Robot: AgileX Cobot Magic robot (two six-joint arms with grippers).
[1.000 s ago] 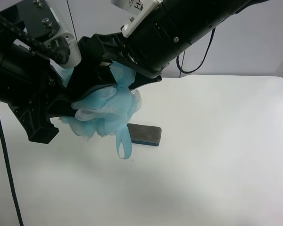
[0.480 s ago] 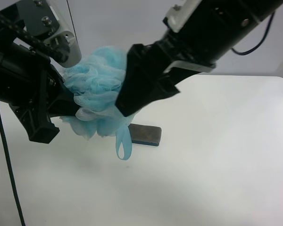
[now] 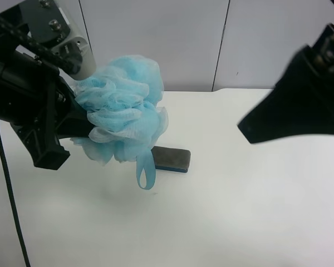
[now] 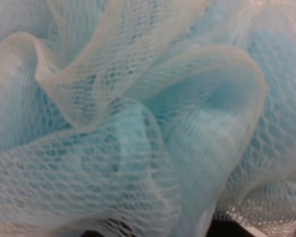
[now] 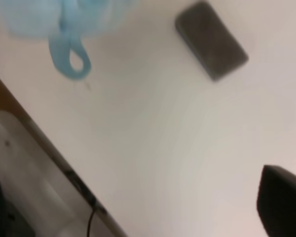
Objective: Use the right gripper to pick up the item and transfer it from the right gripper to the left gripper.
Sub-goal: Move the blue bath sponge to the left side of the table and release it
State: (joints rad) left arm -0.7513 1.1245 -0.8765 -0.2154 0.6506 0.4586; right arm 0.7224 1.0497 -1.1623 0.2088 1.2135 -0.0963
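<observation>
Gripping the pouf (image 3: 125,111), left tool (image 3: 72,123) (ribbon loop (image 3: 146,173) dangling)

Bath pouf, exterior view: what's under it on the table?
Its ribbon loop hangs below the bath pouf. An eraser block lies on the table beneath; in the exterior high view the mesh hides one end of it.

No writing, label, brand, number or sign can be read in any view. The right pincer (image 3: 261,122) is a dark blur with no legible lettering. The mesh pouf (image 3: 125,108) in the left pincer (image 3: 72,125) and the eraser block (image 3: 171,158) on the tabletop (image 3: 239,211) below that pincer bear no readable marks.
</observation>
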